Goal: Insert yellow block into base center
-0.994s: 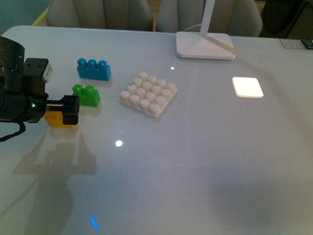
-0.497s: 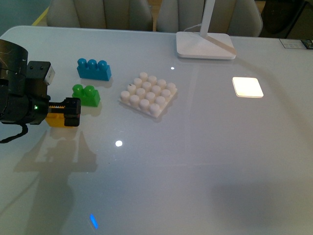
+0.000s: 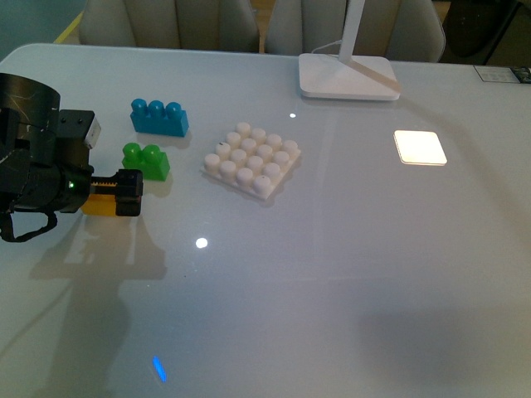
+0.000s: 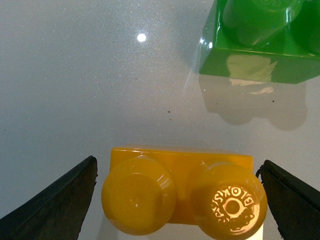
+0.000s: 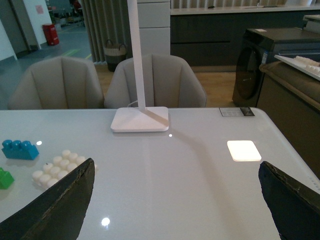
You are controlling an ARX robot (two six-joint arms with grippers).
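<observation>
Yellow block (image 4: 182, 200) lies on the counter (image 3: 348, 274) right between the two fingers of the left end effector (image 4: 177, 170), studs up, its long side running from one finger to the other. The fingers stand apart, one off each short end of the block. In the left wrist view a thin strip of counter seems to show at either end, so I judge that nothing is clamped yet. The step in hand is the pick-up: the end effector is low and lined up over the block, and the grasp is not yet made. Next, the fingers need to come together squarely on the two short ends. Then comes a straight lift, a carry toward the robot's right, and a level press down onto the middle studs. Just ahead of the fingertips and off to one side sits a green brick (image 4: 260, 45), close to the block but clear of it, so the closing should not catch it. A blue brick (image 3: 159, 117) lies past the green one, further from the end effector. The base (image 3: 251, 160) rests well off to the right of the left end effector and a little further out, turned at an angle, with its studs bare. The right end effector (image 5: 175, 167) shows only in its own wrist view, fingers apart with nothing between them.
</observation>
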